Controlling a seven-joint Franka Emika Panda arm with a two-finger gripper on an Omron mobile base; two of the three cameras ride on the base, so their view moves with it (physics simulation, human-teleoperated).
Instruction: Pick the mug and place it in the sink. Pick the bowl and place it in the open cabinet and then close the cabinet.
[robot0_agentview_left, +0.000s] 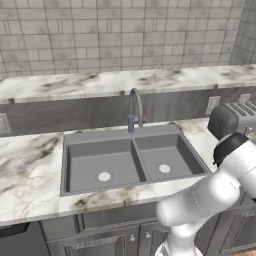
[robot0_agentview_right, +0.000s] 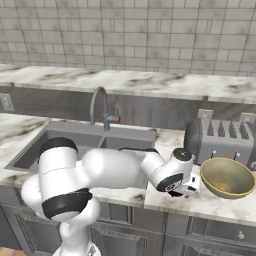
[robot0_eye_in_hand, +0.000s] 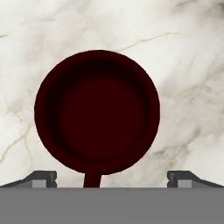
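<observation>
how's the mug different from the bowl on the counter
The mug is dark red with a dark inside; the bowl is yellowish-tan with a paler inside. The mug has a handle; the bowl shows none. The bowl sits in front of the toaster; the mug sits under the gripper. Both stand upright on the marble counter.

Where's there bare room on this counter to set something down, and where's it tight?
Both basins of the sink are bare. Open marble lies left of the sink, and along the upper ledge. Tight on the right: toaster, bowl, mug and open gripper crowd together.
</observation>
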